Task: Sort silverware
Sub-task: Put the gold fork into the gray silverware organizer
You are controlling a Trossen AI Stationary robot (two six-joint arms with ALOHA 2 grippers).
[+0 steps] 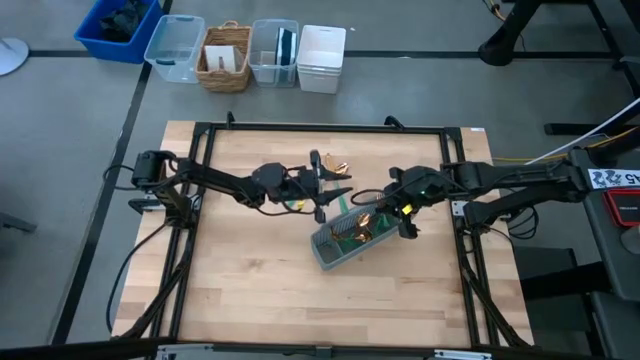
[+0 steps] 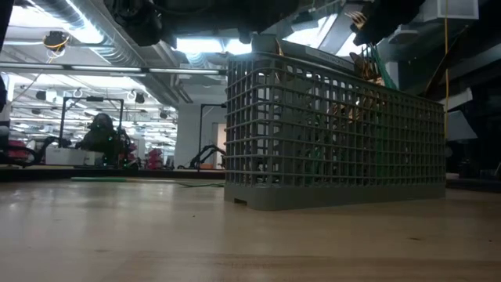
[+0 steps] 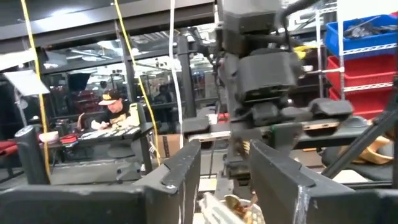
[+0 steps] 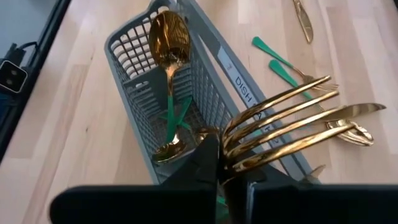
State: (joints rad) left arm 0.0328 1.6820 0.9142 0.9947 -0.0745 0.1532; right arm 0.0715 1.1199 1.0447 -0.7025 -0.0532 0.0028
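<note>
My right gripper (image 4: 231,167) is clenched on a gold fork (image 4: 280,127) and a knife (image 4: 348,112) together, heads pointing forward, held just above the grey caddy (image 1: 345,243); a gold spoon (image 4: 169,43) with a teal handle leans inside one compartment; more silverware (image 4: 283,65) lies on the wooden table (image 1: 250,280) beside the caddy; my left gripper (image 1: 335,188) hangs released, fingers spread, near the caddy's far end.
</note>
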